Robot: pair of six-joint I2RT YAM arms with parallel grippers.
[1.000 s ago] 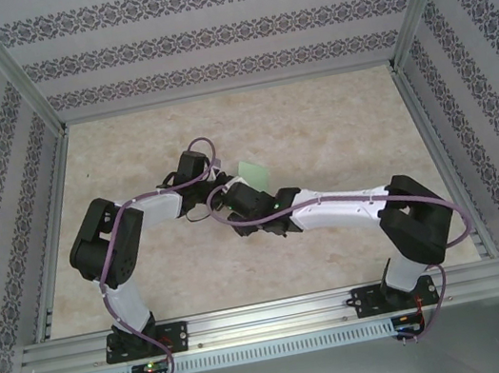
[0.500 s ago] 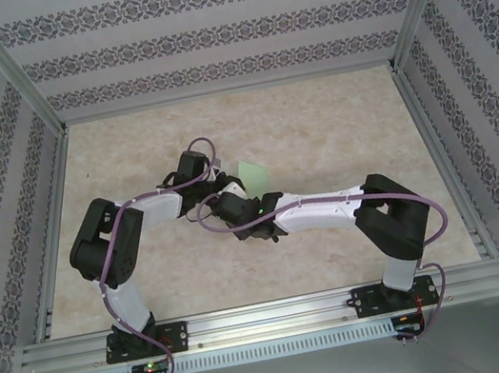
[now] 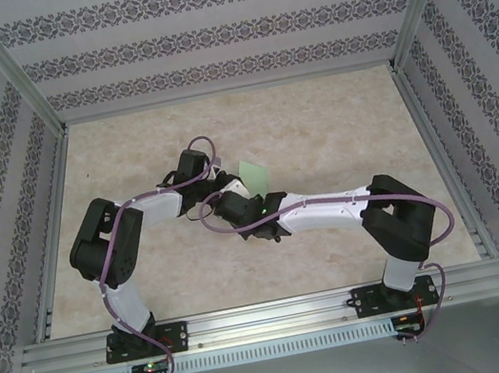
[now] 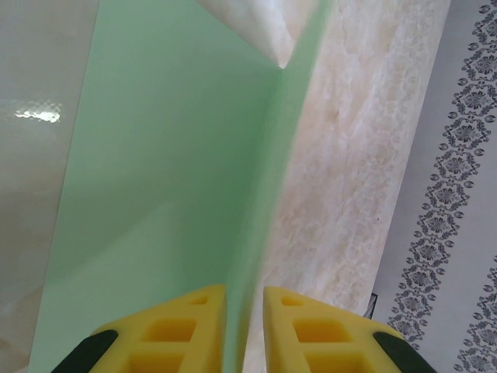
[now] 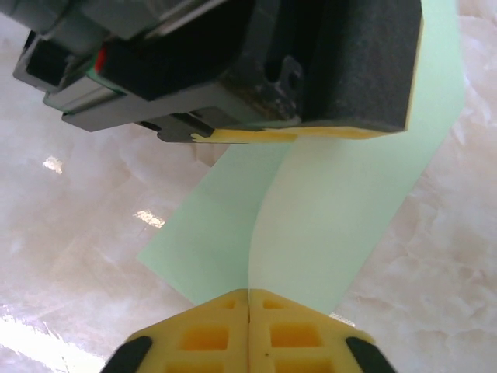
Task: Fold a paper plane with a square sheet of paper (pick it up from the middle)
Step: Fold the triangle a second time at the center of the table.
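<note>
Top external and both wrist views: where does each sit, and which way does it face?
Top external: high behind the bases, facing down at the table; both arms show.
Left wrist: on the left arm, facing along the left gripper at the green sheet.
Right wrist: facing along the right gripper at the same sheet, left gripper beyond.
Shared: all views show the green sheet.

My left arm (image 3: 143,210) and right arm (image 3: 326,207) are white links between bulky black joints. Each trails a looping purple cable (image 3: 199,147) and stands on a black base plate (image 3: 146,340). A green light (image 3: 262,211) glows on the right wrist. The left tool (image 4: 245,291) and right tool (image 5: 248,294) have yellow fingers (image 4: 194,326) with moulded rectangular pockets and black outer corners.
</note>
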